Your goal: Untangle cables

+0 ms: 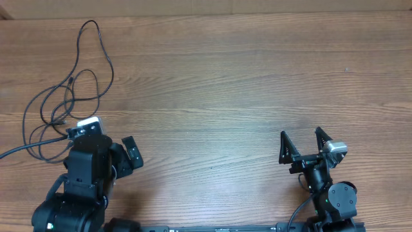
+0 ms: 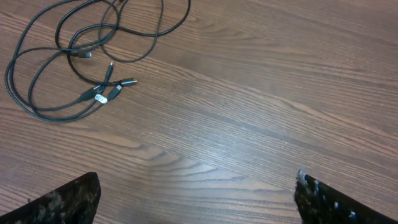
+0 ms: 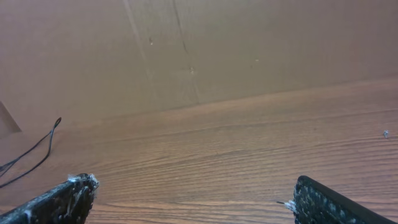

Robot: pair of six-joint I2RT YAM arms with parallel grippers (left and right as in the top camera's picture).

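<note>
While both arms are raised at the near edge of the counter [image 1: 212, 84], I am reading this as the very start of the job. Nothing is being held, and the cables [image 1: 69, 96] are lying in loose, overlapping loops at the far left of the counter, just ahead of the left arm.

The left pincer [image 2: 194, 190] is standing spread wide and empty. In its wrist view the loops are lying off to the upper left, and the plug ends [image 2: 106, 92] are sitting (conveniently) in a small cluster where several strands are crossing. The right pincer [image 1: 301, 138] is spread wide too, gripping nothing, well apart from the cables on the opposite side. Its own camera is catching only one thin strand [image 3: 37, 149] at the left edge.

I am judging the step in hand to be the approach. The next move is calling for the left pincer to reach forward and left, come down over one plug end or a single free strand, and close on that alone, so that I am not dragging the whole tangle. Which strand is passing over which I cannot tell from here.
</note>
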